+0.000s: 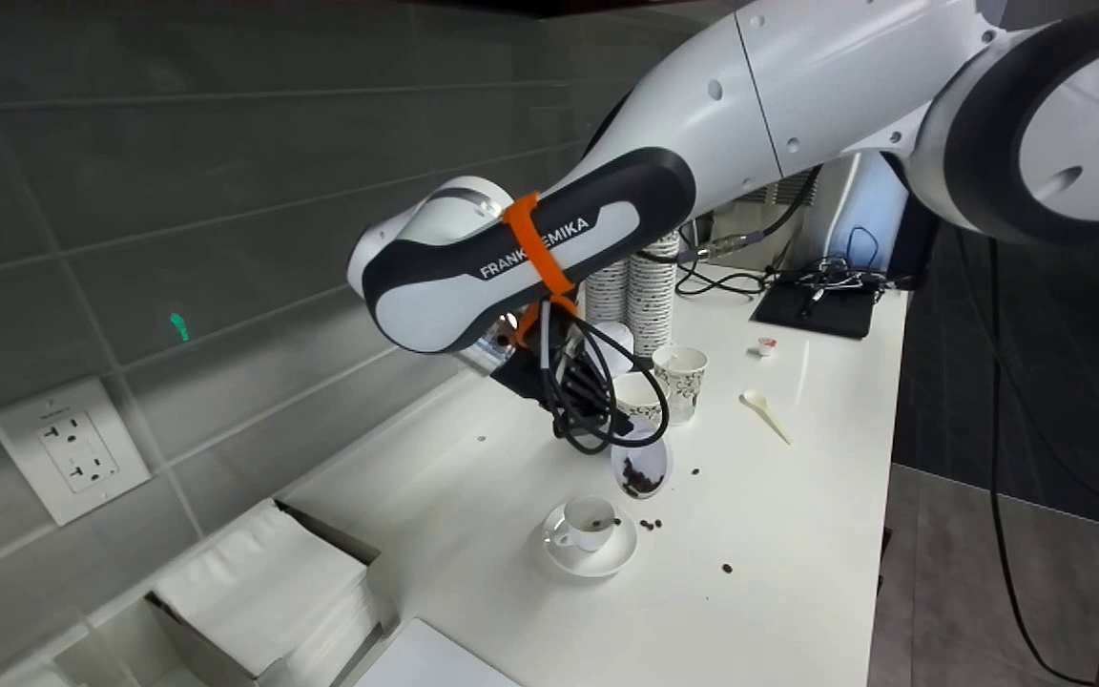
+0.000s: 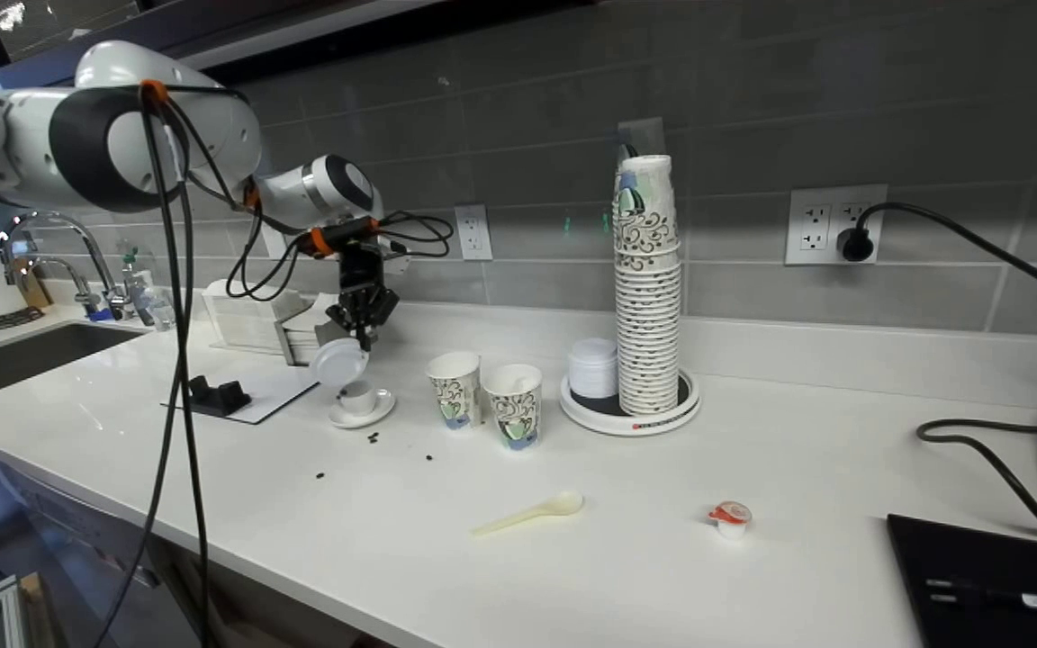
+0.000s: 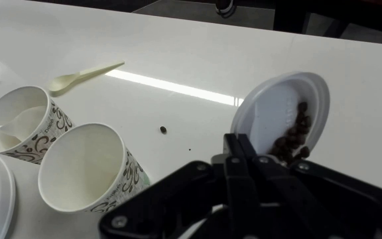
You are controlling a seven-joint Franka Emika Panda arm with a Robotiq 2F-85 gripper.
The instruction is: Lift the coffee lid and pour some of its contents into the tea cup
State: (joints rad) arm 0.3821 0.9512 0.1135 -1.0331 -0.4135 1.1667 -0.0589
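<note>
White arm (image 1: pixel 702 124); black panel (image 1: pixel 483 246) lettered FRANKA EMIKA, orange strap (image 1: pixel 540 246) across; looping black cables (image 2: pixel 183 351); black gripper (image 3: pixel 238 136), silvery screws (image 3: pixel 119 221).

Grey tiled wall (image 2: pixel 527 153) — white counter (image 2: pixel 635 576)

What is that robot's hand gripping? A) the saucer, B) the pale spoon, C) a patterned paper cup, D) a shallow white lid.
D: in the wrist view the closed hand pinches the edge of the white lid, with dark beans inside it.
</note>
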